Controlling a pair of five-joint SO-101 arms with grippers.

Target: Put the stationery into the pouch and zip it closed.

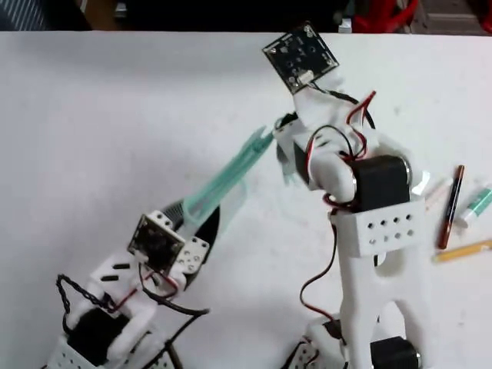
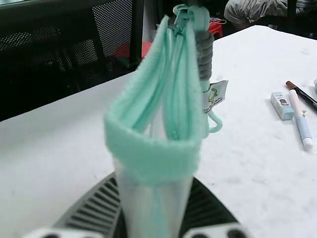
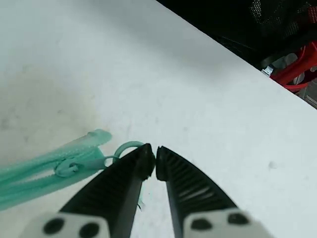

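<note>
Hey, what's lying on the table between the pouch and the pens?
In the left wrist view, a small pale-blue box sits beside the pens; otherwise bare table up to the pouch.

We find the left gripper closed on the near end of the mint-green pouch, with a ribbed dark jaw on either side of the fabric. The pouch stands on edge and runs away from the camera, zip uppermost. At its far end a grey piece touches the zip line; it is possibly a fingertip. A white tag and a green loop hang there. On the white table lie a pale blue block, a white pen and a brown pen, well apart from the pouch.
</note>
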